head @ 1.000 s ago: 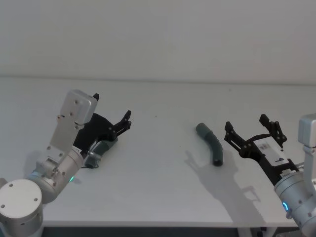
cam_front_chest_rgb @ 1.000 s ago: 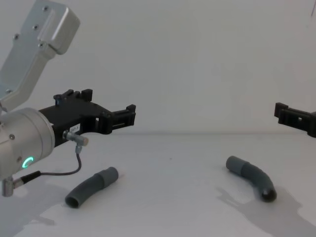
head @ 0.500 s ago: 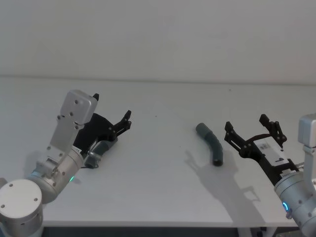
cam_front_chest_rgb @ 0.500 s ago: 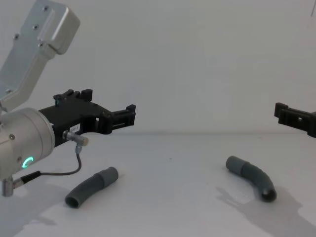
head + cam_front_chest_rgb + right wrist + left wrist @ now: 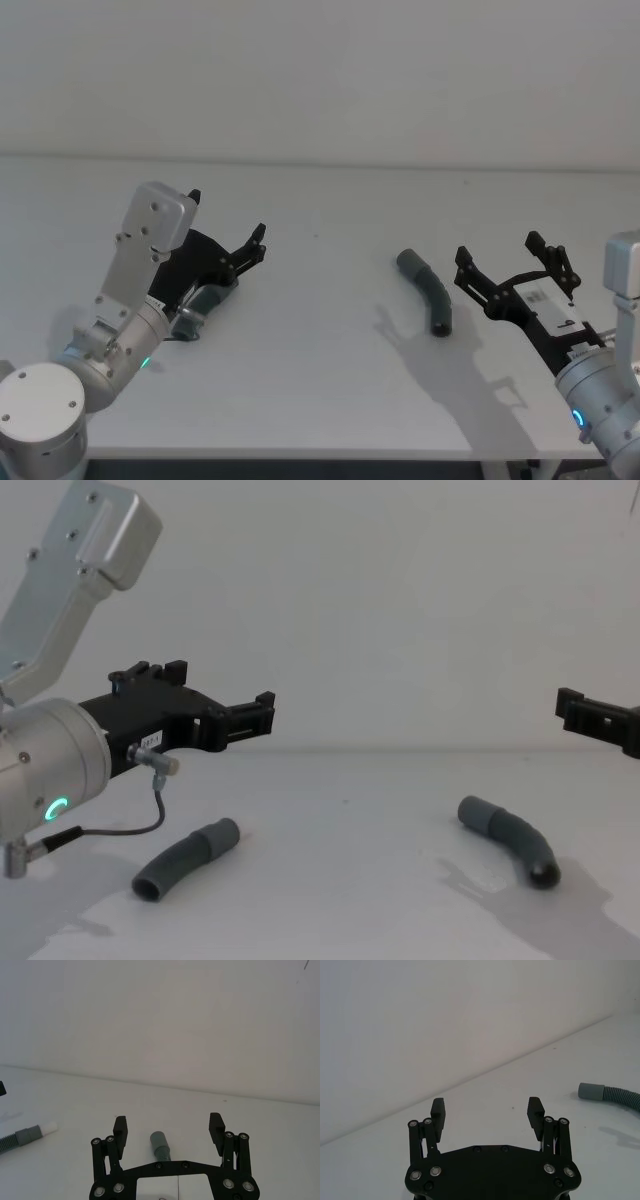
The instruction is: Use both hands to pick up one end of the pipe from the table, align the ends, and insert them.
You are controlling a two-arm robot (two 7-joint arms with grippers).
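White table [image 5: 320, 350]; L gripper [image 5: 486, 1107], R gripper [image 5: 169, 1121] wide open, empty; L pipe piece [image 5: 203, 300] part-hidden under L gripper.

We see a smooth, matt white counter [image 5: 330, 400], the left pipe piece [image 5: 185, 858] and the right pipe piece [image 5: 428, 292] of ribbed matt plastic, and the left arm [image 5: 50, 770] of satin metal.

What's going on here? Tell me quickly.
Both grippers are open and hold nothing. The left gripper hovers over the left pipe piece. The right gripper hangs beside the right pipe piece, pointed at it. The two pieces lie apart on the table, not yet picked up or joined.
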